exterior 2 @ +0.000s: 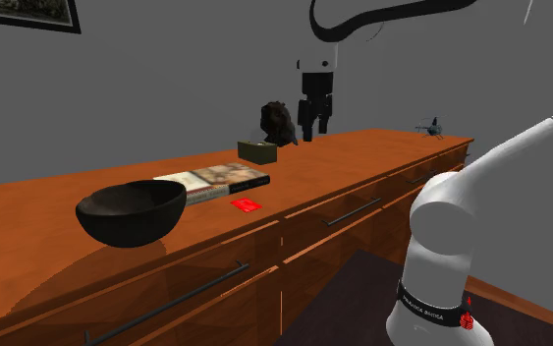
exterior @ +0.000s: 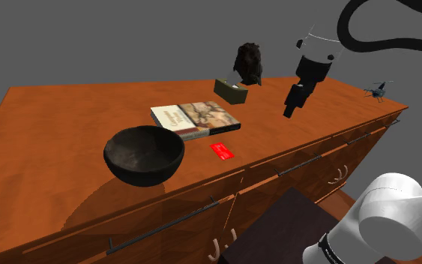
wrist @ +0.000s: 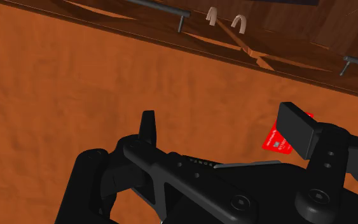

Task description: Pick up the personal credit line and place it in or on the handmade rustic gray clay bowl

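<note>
above the counter (exterior: 67, 120), to the shoulder view's right of the red card (exterior: 222, 151) lying flat near the front edge beside the bowl (exterior: 145, 171), the gripper (exterior: 289, 111) hangs with jaws apart and empty, apparently ready to reach for it.

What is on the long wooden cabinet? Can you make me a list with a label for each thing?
surface: wooden cabinet top, drawers below
card: red card, lying flat near the front edge, apart from the bowl
bowl: dark bowl, upright, nothing inside
book: closed book, just behind the card
gripper: black gripper, open, up in the air above the top, holding nothing
job so far: card not yet picked up
</note>
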Controlling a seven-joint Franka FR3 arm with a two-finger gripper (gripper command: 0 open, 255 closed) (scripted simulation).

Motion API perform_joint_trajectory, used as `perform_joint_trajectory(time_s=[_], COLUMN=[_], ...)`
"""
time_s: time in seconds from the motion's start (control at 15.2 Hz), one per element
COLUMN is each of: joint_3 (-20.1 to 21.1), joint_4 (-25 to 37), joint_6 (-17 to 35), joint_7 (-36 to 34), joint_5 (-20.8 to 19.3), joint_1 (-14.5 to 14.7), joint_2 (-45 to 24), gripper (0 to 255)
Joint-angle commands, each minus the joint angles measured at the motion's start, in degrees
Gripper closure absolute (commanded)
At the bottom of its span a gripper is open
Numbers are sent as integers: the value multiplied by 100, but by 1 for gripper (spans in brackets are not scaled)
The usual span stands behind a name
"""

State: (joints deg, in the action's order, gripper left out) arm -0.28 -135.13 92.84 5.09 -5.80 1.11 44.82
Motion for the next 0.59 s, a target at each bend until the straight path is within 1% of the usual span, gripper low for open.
perform_joint_trajectory(time_s=[0.0, 0.53], joint_3=[0, 520], joint_4=[0, 1138], joint_6=[0, -460], joint_7=[0, -1162], joint_5=[0, 730], joint_1=[0, 79], joint_2=[0, -2302], gripper=[0, 0])
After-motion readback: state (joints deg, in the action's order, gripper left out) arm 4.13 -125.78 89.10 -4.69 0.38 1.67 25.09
